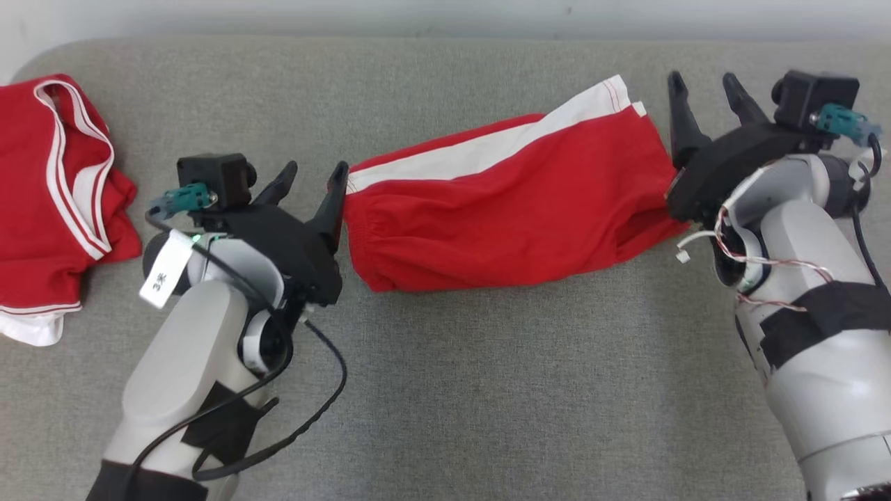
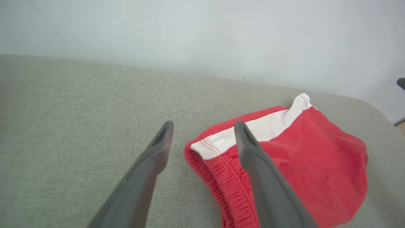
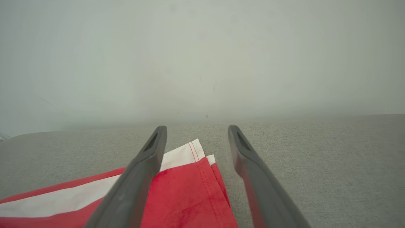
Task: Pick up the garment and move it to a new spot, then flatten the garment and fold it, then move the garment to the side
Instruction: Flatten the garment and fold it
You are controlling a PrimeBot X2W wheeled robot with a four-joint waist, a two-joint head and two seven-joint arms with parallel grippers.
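The garment (image 1: pixel 515 209) lies on the surface (image 1: pixel 487 390) between the left gripper (image 1: pixel 313 170) and the right gripper (image 1: pixel 703 76) (each at one end); another garment (image 1: pixel 49 202) lies far left

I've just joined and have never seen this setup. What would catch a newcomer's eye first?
The red shorts with a white side stripe, lying across the middle of the grey fabric surface, stand out first. An open claw sits at each end: the left claw by the waistband, the right claw by the leg hem. A second red garment lies crumpled at the far left.
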